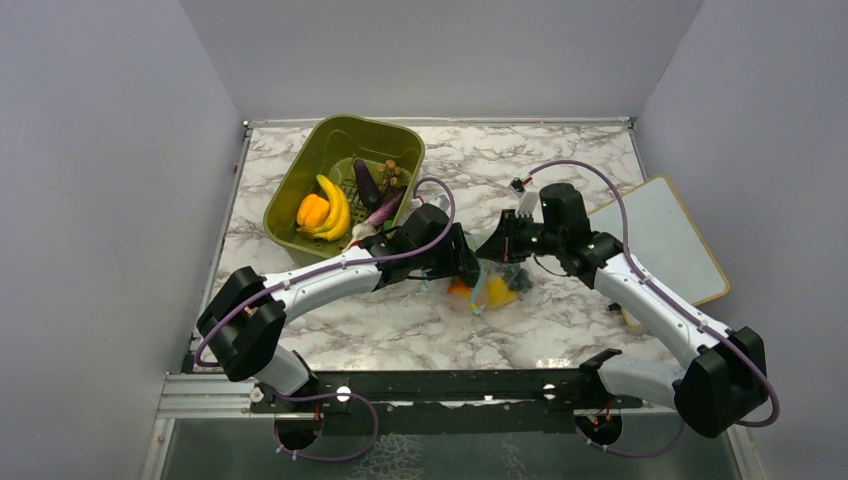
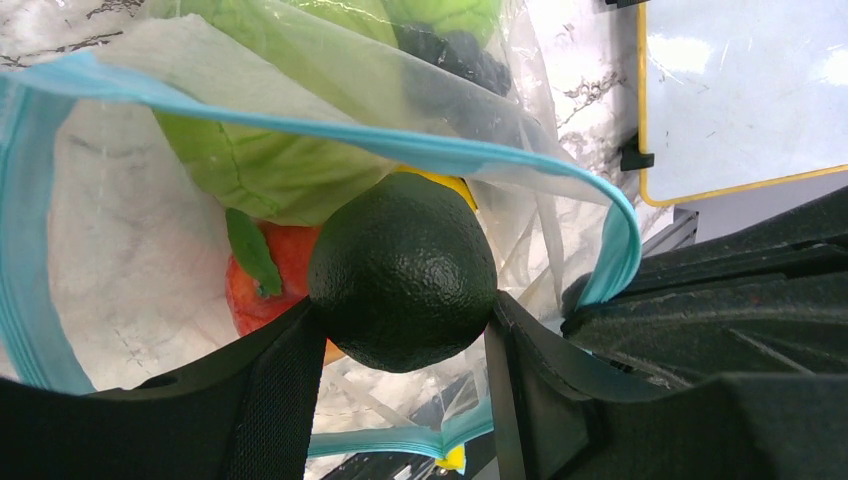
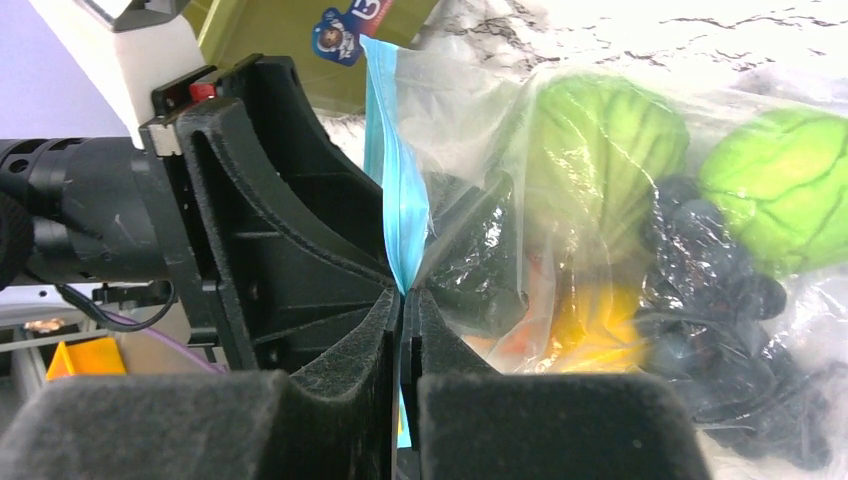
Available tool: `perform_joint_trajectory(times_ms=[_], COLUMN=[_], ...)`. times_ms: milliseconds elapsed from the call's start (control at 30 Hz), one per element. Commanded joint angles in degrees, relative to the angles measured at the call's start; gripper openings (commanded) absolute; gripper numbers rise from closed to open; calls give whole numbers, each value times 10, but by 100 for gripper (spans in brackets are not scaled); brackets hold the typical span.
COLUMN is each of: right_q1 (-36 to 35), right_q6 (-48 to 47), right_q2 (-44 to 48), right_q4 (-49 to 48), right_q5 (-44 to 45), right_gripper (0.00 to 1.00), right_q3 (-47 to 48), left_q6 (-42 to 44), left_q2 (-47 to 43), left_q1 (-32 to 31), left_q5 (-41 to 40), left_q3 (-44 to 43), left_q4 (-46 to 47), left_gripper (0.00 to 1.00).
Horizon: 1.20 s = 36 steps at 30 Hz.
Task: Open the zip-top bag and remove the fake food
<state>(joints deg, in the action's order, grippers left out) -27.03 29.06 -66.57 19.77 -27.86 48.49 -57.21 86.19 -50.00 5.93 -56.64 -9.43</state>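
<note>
Gripping a dark green fake fruit [image 2: 400,265], the left gripper [image 2: 402,308] is sitting at the zip-top bag [image 2: 120,250] mouth. The right gripper [image 3: 402,300] is pinching the bag's blue zipper strip [image 3: 398,190].

Looking down into a booth of plain pale grey walls [image 1: 110,150] closing in at left, top and right. Seeing a white, grey-veined marble table [image 1: 560,170] filling the centre under soft, even light, a yellow-rimmed white board [image 1: 670,235] lying at centre right, a metal rail [image 1: 200,395] running along the bottom.
</note>
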Motion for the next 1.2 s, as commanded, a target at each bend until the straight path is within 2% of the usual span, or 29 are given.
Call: perform_joint_trajectory(times_ms=[0, 367, 500, 567, 700, 833, 900, 1000, 1167], right_q1=[-3, -3, -3, -3, -5, -28, -36, -44, -63], right_q6=[-8, -14, -16, -16, -18, -30, -43, -48, -48], right_q2=[13, 19, 17, 15, -1, -29, -36, -27, -24], right_q4=[25, 65, 72, 72, 88, 167, 189, 196, 204], right_q5=[48, 113, 100, 84, 80, 183, 204, 200, 190], right_gripper=[2, 2, 16, 20, 24, 25, 25, 27, 34], right_q3=[21, 34, 44, 51, 72, 122, 140, 157, 178], left_q6=[3, 19, 18, 16, 14, 15, 14, 13, 11], left_q2=[-23, -40, -40, -35, -26, -26, -26, -25, -26], left_q1=[-2, -2, -2, -2, -1, -1, -1, -2, -1], left_q5=[-7, -29, -29, -23, -16, -17, -16, -15, -15], left_q3=[-1, -5, -4, -6, -11, -11, -10, -10, -8], left_q4=[8, -25, -25, -22, -18, -17, -16, -15, -11], left_gripper=[21, 19, 18, 18, 18, 18, 18, 18, 18])
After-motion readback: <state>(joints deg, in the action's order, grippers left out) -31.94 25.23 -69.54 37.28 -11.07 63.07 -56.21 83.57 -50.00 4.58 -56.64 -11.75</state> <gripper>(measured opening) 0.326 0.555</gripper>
